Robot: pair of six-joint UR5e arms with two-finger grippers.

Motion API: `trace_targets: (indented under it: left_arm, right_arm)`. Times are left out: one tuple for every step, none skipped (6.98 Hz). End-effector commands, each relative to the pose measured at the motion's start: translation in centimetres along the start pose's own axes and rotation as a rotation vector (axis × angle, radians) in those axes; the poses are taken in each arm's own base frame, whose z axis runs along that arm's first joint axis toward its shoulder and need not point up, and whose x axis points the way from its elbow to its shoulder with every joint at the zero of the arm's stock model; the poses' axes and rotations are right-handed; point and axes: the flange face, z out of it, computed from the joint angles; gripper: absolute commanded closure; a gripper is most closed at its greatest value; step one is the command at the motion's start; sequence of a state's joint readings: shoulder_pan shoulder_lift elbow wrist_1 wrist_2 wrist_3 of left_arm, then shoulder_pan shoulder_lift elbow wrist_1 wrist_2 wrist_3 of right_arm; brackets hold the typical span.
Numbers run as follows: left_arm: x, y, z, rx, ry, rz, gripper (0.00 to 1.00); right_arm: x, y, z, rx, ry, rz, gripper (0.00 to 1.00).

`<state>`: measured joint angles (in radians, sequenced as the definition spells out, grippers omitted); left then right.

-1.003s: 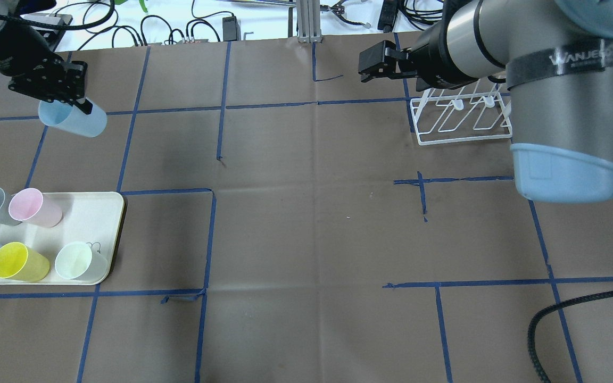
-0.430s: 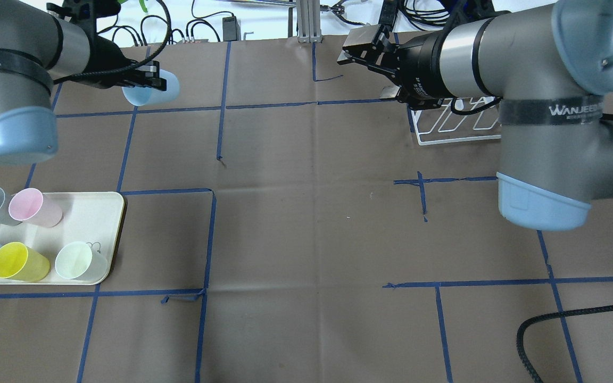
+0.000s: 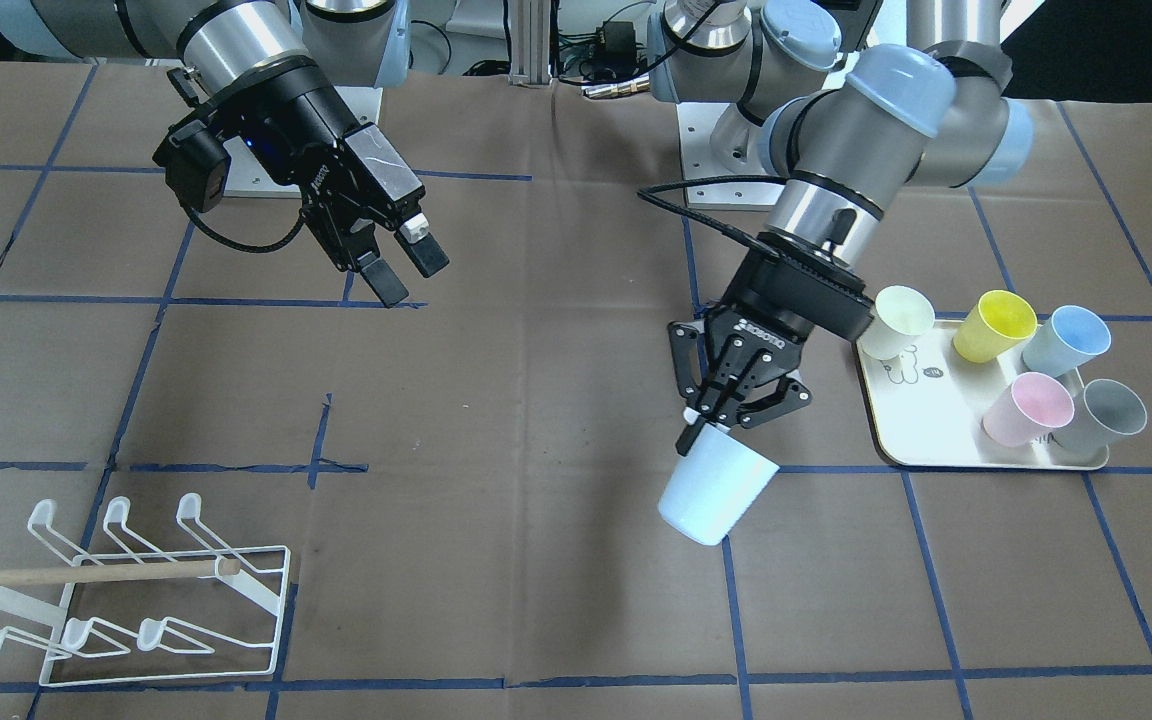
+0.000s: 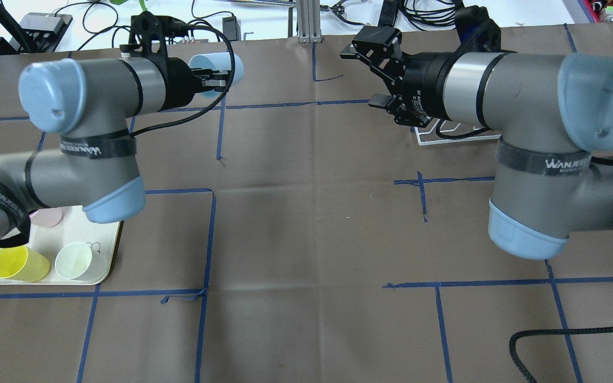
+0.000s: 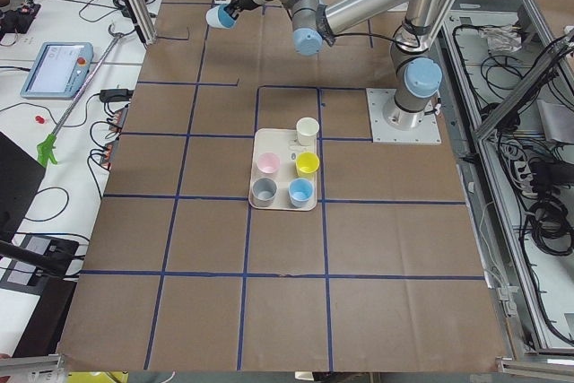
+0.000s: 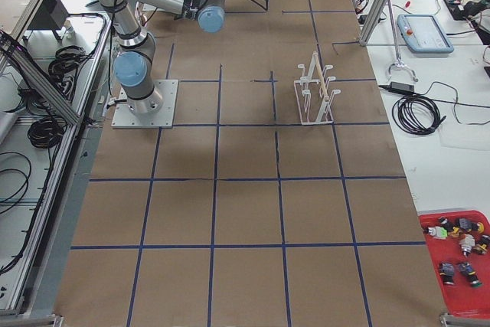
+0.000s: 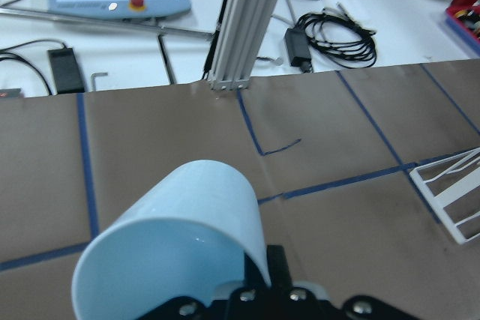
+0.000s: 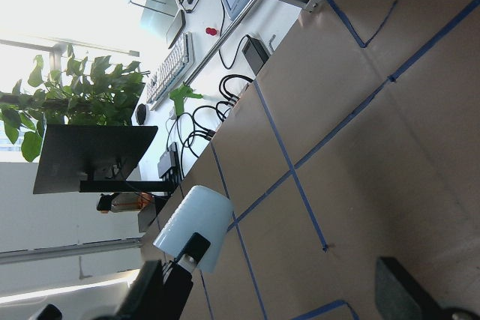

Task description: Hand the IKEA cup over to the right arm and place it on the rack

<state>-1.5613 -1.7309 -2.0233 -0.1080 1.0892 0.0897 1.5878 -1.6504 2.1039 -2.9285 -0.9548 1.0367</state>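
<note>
My left gripper (image 3: 726, 405) is shut on the rim of a light-blue cup (image 3: 714, 490). It holds the cup off the table on its side, base pointing away from the wrist. In the overhead view the left gripper (image 4: 209, 81) and cup (image 4: 225, 66) are at the far left-centre. The cup fills the lower left of the left wrist view (image 7: 176, 237). My right gripper (image 4: 364, 76) is open and empty. It faces the cup across a wide gap, and also shows in the front view (image 3: 410, 274). The white wire rack (image 3: 136, 590) stands beyond the right arm, partly hidden overhead (image 4: 447, 134).
A cream tray (image 3: 936, 450) holds several cups, among them yellow (image 3: 994, 322), pink (image 3: 1031, 405) and grey (image 3: 1104, 412). The left arm hides part of the tray (image 4: 101, 239) overhead. Blue tape lines cross the brown table. Cables and an aluminium post (image 4: 306, 21) lie along the far edge.
My left arm has swung the cup rightward toward the table's middle. My right gripper has turned to face it and shifted slightly left.
</note>
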Motion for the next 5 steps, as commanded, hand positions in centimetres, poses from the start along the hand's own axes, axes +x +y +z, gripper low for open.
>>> trace_targets:
  left_arm:
    - [6.0,3.3,2.4,0.135,0.092,0.051,1.0]
    - [7.7,4.8,4.1,0.162,0.123,0.085,1.0]
    - [8.2,4.7,4.2,0.166,0.126,0.059,1.0]
    - [8.3,4.9,4.2,0.162,0.106,0.028,1.0]
    - [8.6,5.1,4.2,0.159,0.108,0.03,1.0]
  right_arm:
    - [2.7,1.6,-0.1,0.033,-0.077,0.131,0.01]
    - [3.9,2.1,0.2,0.054,-0.122,0.177,0.02]
    - [4.8,2.2,0.5,0.08,-0.166,0.196,0.01]
    - [6.0,2.1,1.2,0.077,-0.152,0.214,0.0]
    - [6.9,2.3,1.4,0.074,-0.133,0.236,0.0]
